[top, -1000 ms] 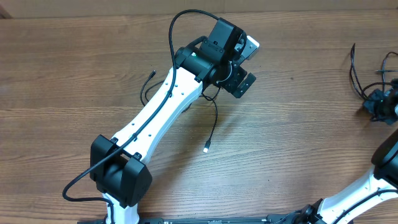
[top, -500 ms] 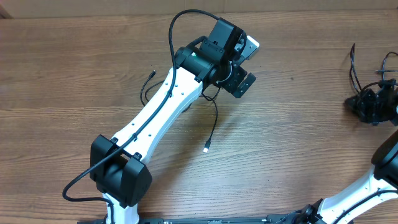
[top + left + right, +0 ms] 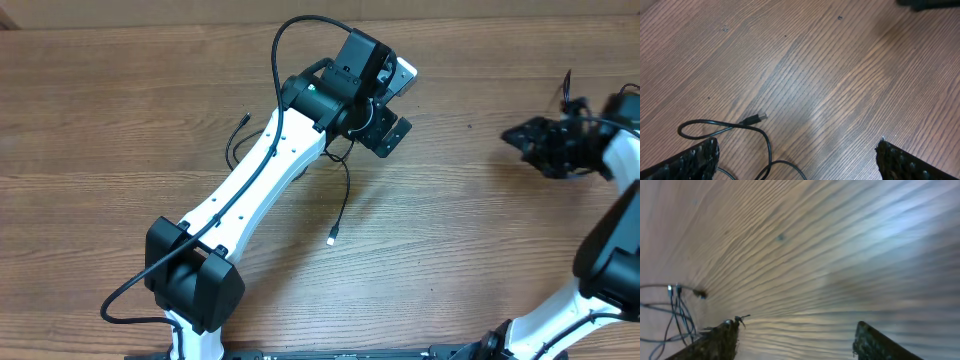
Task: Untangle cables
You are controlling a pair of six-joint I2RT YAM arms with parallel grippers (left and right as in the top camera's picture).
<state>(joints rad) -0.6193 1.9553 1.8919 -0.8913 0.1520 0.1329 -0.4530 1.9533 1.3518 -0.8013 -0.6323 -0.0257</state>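
One thin black cable (image 3: 343, 195) lies under my left arm, running down to a silvery tip (image 3: 331, 240); another plug end (image 3: 245, 118) shows left of the arm. In the left wrist view this cable (image 3: 730, 126) loops on the wood with its plug (image 3: 758, 118) ahead. My left gripper (image 3: 388, 112) (image 3: 797, 161) is open, with a cable loop lying on the table below its fingers (image 3: 696, 159). More cables (image 3: 567, 98) (image 3: 676, 311) are bunched at the right edge. My right gripper (image 3: 522, 143) (image 3: 795, 336) is open, left of that bunch, with nothing between its fingers.
The wooden table (image 3: 120, 100) fills every view. The left arm's own thick black wire (image 3: 285, 40) arcs above its wrist. The right arm (image 3: 610, 250) comes in from the lower right corner.
My right gripper has moved left, away from the cables at the right edge, and its jaws have opened. The left arm and its cable have not moved.
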